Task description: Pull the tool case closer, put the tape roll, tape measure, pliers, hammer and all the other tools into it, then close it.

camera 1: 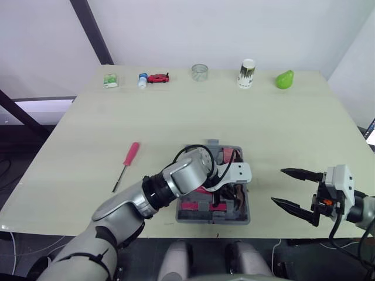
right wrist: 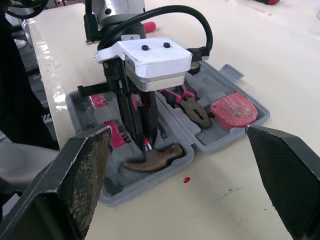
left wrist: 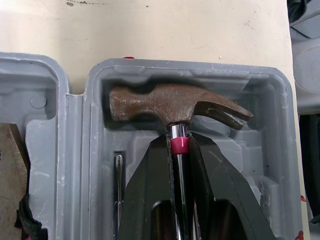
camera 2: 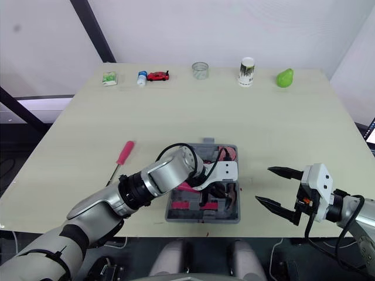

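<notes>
The grey tool case [camera 1: 241, 220] lies open near the table's front edge. My left gripper [left wrist: 179, 142] reaches down into it, shut on the chrome shaft just below the rusty brown hammer [left wrist: 170, 102] head, which lies in its moulded recess. Pliers [right wrist: 192, 110] and a red round tool [right wrist: 233, 110] lie in the case's other half. A red-handled screwdriver [camera 1: 128, 164] rests on the table to the case's left. My right gripper [camera 1: 278, 186] hovers open to the right of the case, holding nothing.
Along the far edge stand a green-white packet [camera 1: 111, 80], a small bottle [camera 1: 142, 81], a red toy car [camera 1: 158, 78], a clear cup [camera 1: 200, 72], a white can [camera 1: 246, 73] and a green pear [camera 1: 285, 79].
</notes>
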